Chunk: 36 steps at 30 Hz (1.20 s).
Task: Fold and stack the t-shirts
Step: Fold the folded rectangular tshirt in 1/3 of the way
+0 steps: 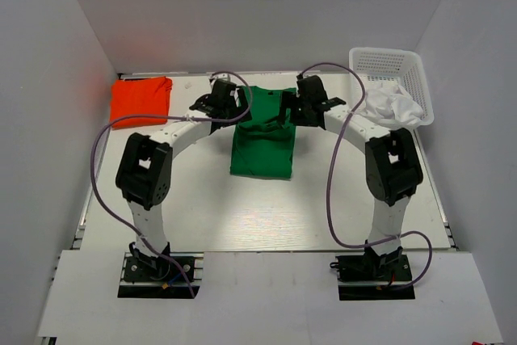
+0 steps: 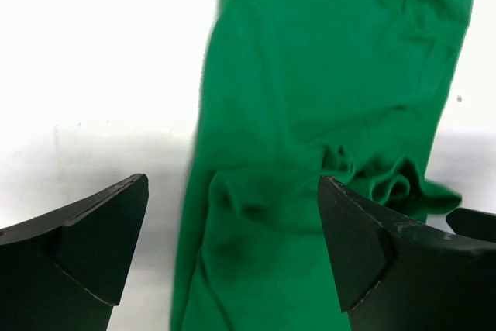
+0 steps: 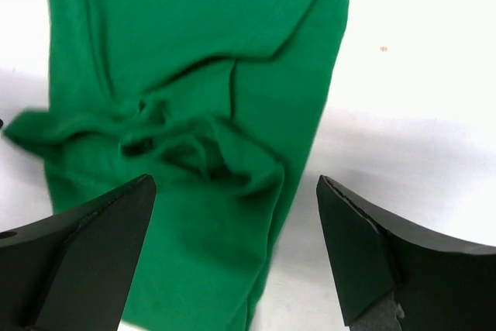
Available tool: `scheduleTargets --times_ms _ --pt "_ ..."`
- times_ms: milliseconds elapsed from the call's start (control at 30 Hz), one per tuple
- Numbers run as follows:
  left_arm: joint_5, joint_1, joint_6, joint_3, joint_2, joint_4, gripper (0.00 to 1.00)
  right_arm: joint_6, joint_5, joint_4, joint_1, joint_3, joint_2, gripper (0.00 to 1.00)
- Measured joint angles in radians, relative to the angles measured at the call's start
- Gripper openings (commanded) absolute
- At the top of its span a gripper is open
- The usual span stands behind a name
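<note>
A bright green t-shirt (image 1: 262,143) lies folded into a long strip in the middle of the table, its middle wrinkled. An orange-red t-shirt (image 1: 141,97) lies folded at the far left. My left gripper (image 1: 234,107) hovers open over the shirt's left edge, near the middle; the left wrist view shows green cloth (image 2: 310,98) between and beyond my spread fingers (image 2: 232,246). My right gripper (image 1: 287,112) hovers open over the right edge, near the middle; the right wrist view shows the bunched cloth (image 3: 194,114) under my spread fingers (image 3: 236,246). Neither holds anything.
A white mesh basket (image 1: 388,66) stands at the far right with a white cloth (image 1: 392,108) spilling over its front. White walls close in the table at the back and sides.
</note>
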State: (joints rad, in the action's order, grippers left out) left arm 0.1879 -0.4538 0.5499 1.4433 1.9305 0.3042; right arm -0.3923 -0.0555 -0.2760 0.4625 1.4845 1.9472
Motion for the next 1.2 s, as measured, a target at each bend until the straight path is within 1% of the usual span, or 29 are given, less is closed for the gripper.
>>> scheduleTargets --times_ms 67,167,300,367,467,533,633,800,1033,1133,1200 --pt "-0.012 0.002 0.008 -0.074 -0.058 -0.021 1.00 -0.001 0.023 0.020 0.002 -0.065 -0.050 0.90" --pt "-0.030 -0.003 0.026 -0.171 -0.140 -0.015 1.00 0.002 0.098 0.042 0.008 -0.148 -0.109 0.90" --pt "-0.018 -0.016 0.059 -0.290 -0.264 -0.003 1.00 0.014 0.194 0.079 0.043 -0.180 -0.119 0.90" --pt "0.010 -0.020 0.073 -0.380 -0.363 0.013 1.00 0.016 0.237 0.101 0.072 -0.186 -0.116 0.90" --pt "0.044 -0.021 0.095 -0.495 -0.514 0.046 1.00 0.016 0.282 0.146 0.111 -0.171 -0.075 0.90" --pt "0.060 -0.021 0.114 -0.534 -0.576 0.072 1.00 0.015 0.293 0.157 0.130 -0.137 -0.024 0.90" --pt "0.085 -0.021 0.142 -0.580 -0.642 0.120 1.00 0.006 0.272 0.182 0.141 -0.044 0.085 0.90" --pt "0.098 -0.017 0.163 -0.616 -0.679 0.183 1.00 -0.039 0.188 0.232 0.133 0.060 0.206 0.90" --pt "0.093 -0.017 0.156 -0.619 -0.683 0.192 1.00 -0.039 0.080 0.258 0.117 0.224 0.251 0.90" --pt "0.063 -0.018 0.137 -0.619 -0.660 0.164 1.00 -0.022 0.067 0.280 0.111 0.197 0.212 0.90" --pt "0.032 -0.020 0.120 -0.619 -0.630 0.138 1.00 -0.015 0.061 0.300 0.106 0.121 0.156 0.90"
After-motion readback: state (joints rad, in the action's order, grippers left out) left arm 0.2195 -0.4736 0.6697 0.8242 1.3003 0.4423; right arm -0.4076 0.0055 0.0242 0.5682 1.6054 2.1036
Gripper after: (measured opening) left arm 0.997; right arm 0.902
